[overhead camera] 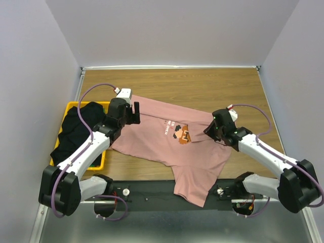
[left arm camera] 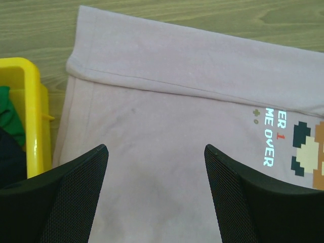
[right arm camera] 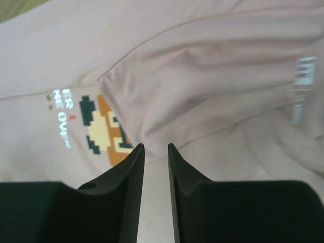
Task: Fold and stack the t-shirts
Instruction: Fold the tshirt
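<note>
Open table (overhead camera: 192, 86) beyond the pink t-shirt (overhead camera: 162, 147). Yellow basket (overhead camera: 100, 163) blocks the left, just beside the shirt's edge.

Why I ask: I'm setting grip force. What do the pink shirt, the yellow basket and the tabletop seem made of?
The pink shirt: soft matte knit cloth, probably cotton jersey; it wrinkles and has a stitched hem. The yellow basket: moulded plastic, glossy; its rim catches bright highlights. The tabletop: wood grain with low sheen, solid wood or laminate, cannot tell which.
</note>
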Controlling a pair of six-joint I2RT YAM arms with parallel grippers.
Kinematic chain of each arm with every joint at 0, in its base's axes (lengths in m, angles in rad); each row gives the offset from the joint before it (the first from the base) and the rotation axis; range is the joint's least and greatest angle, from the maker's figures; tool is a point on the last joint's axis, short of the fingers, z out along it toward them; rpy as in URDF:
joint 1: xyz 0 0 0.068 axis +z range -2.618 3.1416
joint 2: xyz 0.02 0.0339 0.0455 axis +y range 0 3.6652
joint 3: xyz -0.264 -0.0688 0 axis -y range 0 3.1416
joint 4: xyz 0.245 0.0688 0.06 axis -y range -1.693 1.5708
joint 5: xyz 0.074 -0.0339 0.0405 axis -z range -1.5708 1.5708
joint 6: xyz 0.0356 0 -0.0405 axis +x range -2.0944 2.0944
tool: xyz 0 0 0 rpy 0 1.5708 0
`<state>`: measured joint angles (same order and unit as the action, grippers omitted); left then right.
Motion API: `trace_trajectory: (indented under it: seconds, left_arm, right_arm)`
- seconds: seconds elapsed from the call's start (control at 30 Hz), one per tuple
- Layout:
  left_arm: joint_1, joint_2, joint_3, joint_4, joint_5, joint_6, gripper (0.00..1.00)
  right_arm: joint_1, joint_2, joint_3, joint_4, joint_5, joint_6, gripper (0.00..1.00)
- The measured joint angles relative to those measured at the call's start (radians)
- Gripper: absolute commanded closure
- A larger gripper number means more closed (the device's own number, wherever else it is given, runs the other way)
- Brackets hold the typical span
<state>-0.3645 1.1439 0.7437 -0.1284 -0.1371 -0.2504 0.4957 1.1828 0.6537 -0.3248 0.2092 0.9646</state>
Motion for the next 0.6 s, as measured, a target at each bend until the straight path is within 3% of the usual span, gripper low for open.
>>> trace_trajectory:
  seconds: [0.33, 0.6]
  left_arm:
    - [-0.017, 0.011, 0.000, 0.000, 0.030, 0.004, 0.16]
    - [-0.018, 0.011, 0.000, 0.000, 0.037, 0.008, 0.16]
  right_arm:
    - [-0.278, 0.032, -0.034, -0.079, 0.023, -0.113, 0.71]
    - [-0.399, 0.096, -0.056, -0.023, -0.034, -0.179, 0.71]
